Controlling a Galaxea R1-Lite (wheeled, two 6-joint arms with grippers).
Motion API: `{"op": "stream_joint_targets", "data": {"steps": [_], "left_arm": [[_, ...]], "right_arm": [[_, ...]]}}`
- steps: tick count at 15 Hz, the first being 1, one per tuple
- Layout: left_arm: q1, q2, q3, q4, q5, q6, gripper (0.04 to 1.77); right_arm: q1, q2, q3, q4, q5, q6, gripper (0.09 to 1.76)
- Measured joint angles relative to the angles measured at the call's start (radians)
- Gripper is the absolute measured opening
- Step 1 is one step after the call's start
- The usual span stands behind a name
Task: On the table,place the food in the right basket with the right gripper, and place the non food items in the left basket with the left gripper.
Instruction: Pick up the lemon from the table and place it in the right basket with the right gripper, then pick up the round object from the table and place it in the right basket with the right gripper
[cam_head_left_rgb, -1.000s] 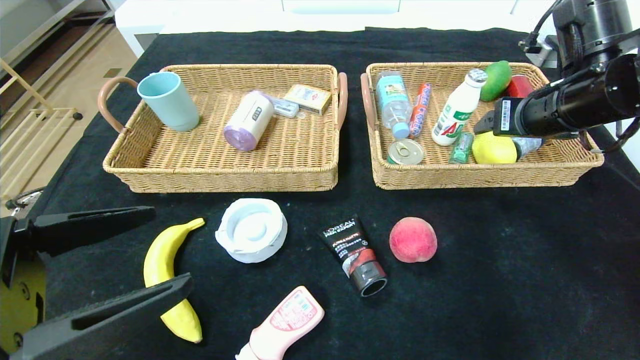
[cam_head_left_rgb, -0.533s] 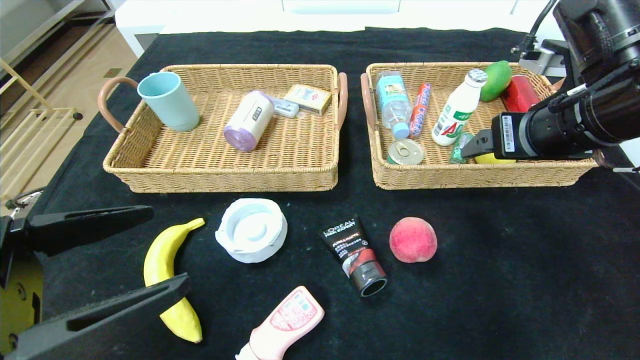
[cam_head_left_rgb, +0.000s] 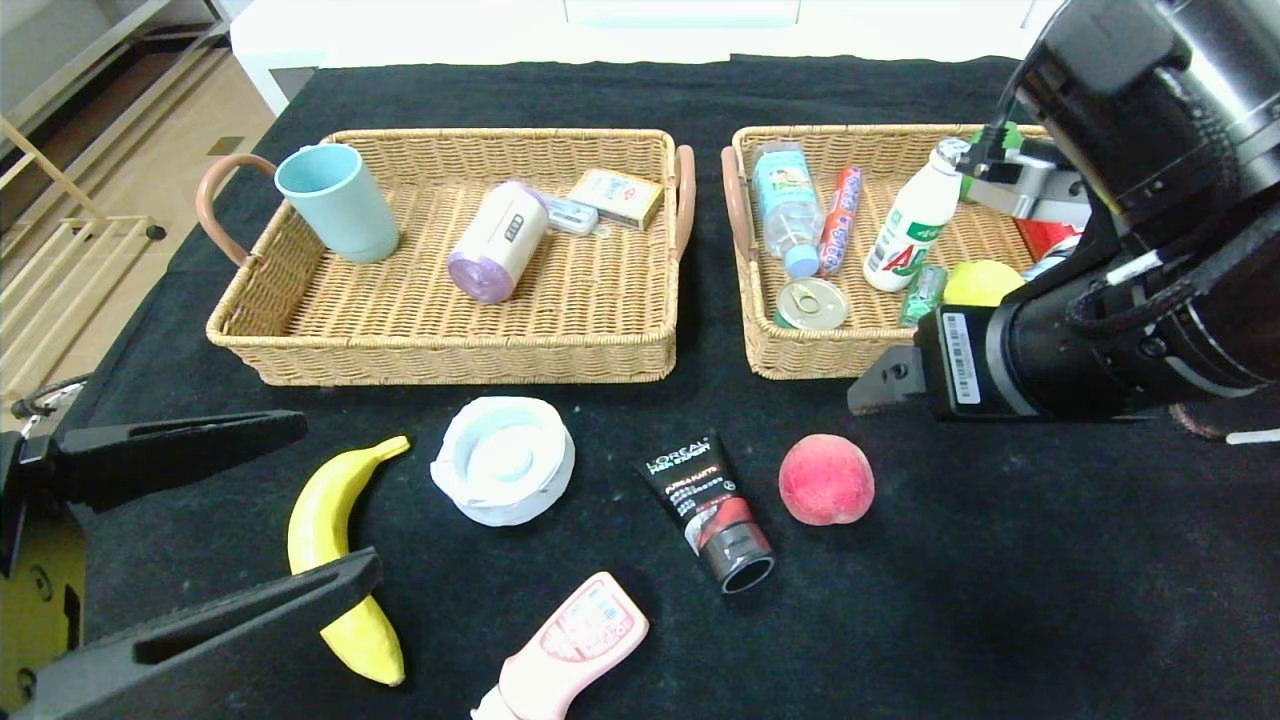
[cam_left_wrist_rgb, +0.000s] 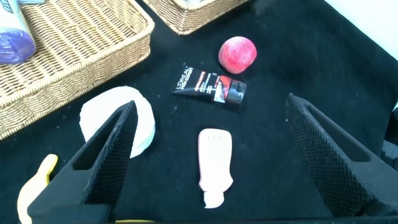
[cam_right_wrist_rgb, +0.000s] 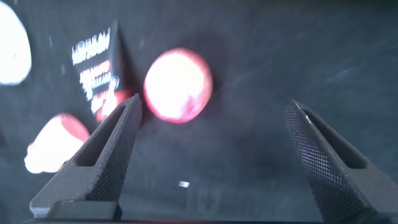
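On the black table lie a peach (cam_head_left_rgb: 826, 480), a banana (cam_head_left_rgb: 335, 560), a white round container (cam_head_left_rgb: 503, 458), a black L'Oreal tube (cam_head_left_rgb: 708, 508) and a pink bottle (cam_head_left_rgb: 570, 645). My right gripper (cam_head_left_rgb: 880, 385) is open and empty, just in front of the right basket (cam_head_left_rgb: 900, 355), above and slightly right of the peach. In the right wrist view the peach (cam_right_wrist_rgb: 178, 85) lies ahead of the open fingers (cam_right_wrist_rgb: 211, 162). My left gripper (cam_head_left_rgb: 342, 495) is open and empty at the near left, over the banana. The left wrist view shows the pink bottle (cam_left_wrist_rgb: 214, 163) between its fingers (cam_left_wrist_rgb: 210, 106).
The left basket (cam_head_left_rgb: 440, 345) holds a blue cup (cam_head_left_rgb: 338, 203), a purple-capped roll (cam_head_left_rgb: 497, 241) and small boxes. The right basket holds bottles, a can (cam_head_left_rgb: 811, 303), a lemon (cam_head_left_rgb: 982, 283), a mango and a red item. The right arm's bulk hides that basket's right side.
My right gripper has come out of the right basket, staying about level, towards the peach. The lemon stays in the basket. The left arm has not moved.
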Motion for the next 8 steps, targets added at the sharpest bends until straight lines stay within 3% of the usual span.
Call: {"op": "stream_joint_targets", "data": {"steps": [8], "left_arm": [[0.0, -0.003, 0.0, 0.0, 0.0, 0.0, 1.72]], "right_arm": [[0.04, 0.089, 0.003, 0.007, -0.021, 0.063, 1.7]]}}
